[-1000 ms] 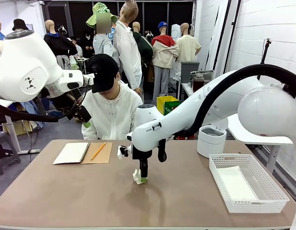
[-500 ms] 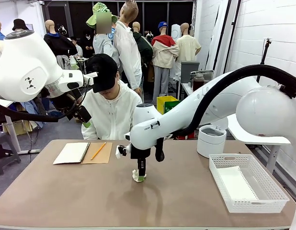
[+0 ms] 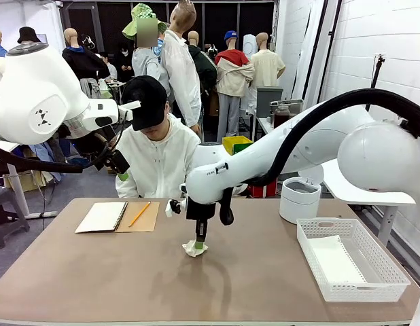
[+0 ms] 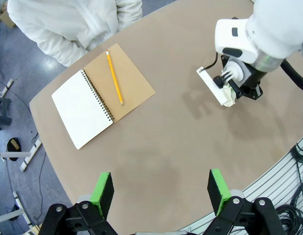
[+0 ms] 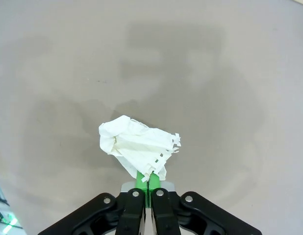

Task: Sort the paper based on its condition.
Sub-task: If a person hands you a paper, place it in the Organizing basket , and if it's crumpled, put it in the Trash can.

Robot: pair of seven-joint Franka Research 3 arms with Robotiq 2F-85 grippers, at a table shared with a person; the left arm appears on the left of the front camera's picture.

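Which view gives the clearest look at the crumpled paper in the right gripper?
The right wrist view: the crumpled paper lies close and unobstructed, its creases and torn perforated edge plain, pinched by the right gripper. The front view shows it small below the gripper. In the left wrist view I can make it out only small at the right arm's gripper.

Bright even indoor light, soft shadows on the table [image 3: 94, 272], sharp focus, wide-angle wrist distortion
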